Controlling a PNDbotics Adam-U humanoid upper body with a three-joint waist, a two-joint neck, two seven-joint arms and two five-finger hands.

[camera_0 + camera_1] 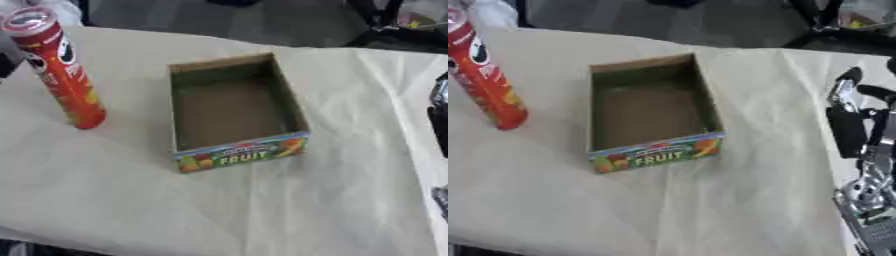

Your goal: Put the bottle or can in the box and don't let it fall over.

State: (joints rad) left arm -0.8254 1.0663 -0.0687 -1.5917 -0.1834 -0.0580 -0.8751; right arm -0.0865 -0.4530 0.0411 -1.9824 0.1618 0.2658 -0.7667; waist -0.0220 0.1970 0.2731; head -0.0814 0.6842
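Observation:
A tall red can (61,75) with a silver lid stands upright on the cloth at the far left. To its right lies an open cardboard box (293,107) with nothing inside; its front wall reads FRUIT. My right hand (849,131) hangs at the right edge of the right eye view, well away from the box, with its fingers straight and pointing up and nothing in them. A dark bit at the left edge, just beside the can, may be my left hand (5,62); too little of it shows to tell more.
A creased beige cloth (262,210) covers the table. Its far edge runs along the top, with dark floor and black gear (394,30) beyond. The near edge drops off at the lower left.

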